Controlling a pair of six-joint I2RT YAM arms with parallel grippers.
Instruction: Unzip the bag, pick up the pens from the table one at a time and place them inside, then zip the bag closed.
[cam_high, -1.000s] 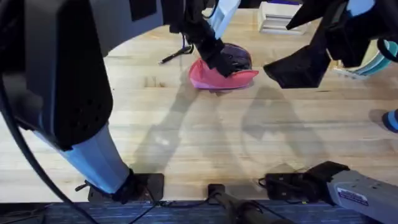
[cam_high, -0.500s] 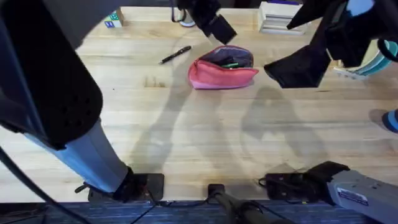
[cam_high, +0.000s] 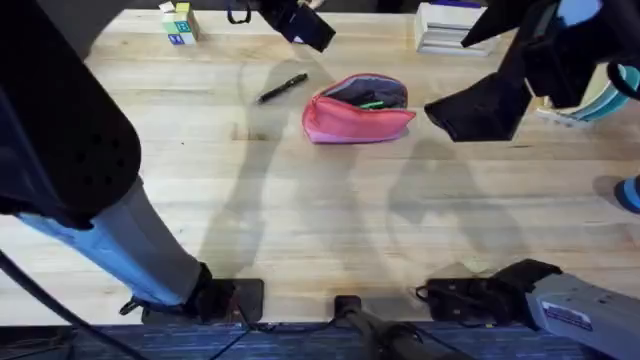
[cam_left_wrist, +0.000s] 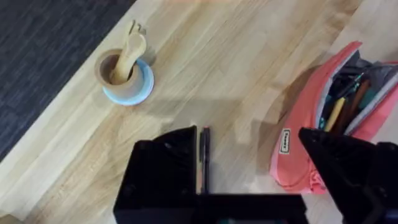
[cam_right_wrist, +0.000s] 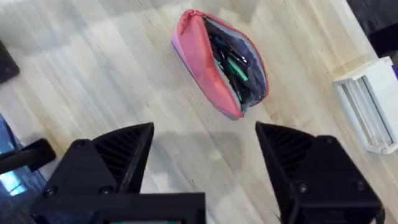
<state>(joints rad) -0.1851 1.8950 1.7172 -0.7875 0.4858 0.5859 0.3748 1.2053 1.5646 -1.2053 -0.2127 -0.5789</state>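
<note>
The pink bag (cam_high: 356, 112) lies at the back middle of the table (cam_high: 320, 230), its zipper open and several pens showing inside, one of them green (cam_right_wrist: 236, 67). One black pen (cam_high: 283, 88) rests on the wood just left of the bag. My left gripper (cam_high: 305, 25) hangs open above the table's far edge, behind the black pen; in its wrist view the pen (cam_left_wrist: 204, 155) lies between its fingers and the bag (cam_left_wrist: 311, 124) is off to one side. My right gripper (cam_high: 478, 108) hovers open to the right of the bag (cam_right_wrist: 205, 56), holding nothing.
A small cup with a wooden spoon (cam_left_wrist: 124, 74) stands near the far edge. Coloured blocks (cam_high: 178, 22) sit at the back left and a white stack (cam_high: 450, 25) at the back right. A white slatted rack (cam_right_wrist: 367, 112) stands right of the bag.
My left gripper has lifted off the bag's open mouth and drawn back and left toward the far edge, uncovering the bag. The right arm has not moved.
</note>
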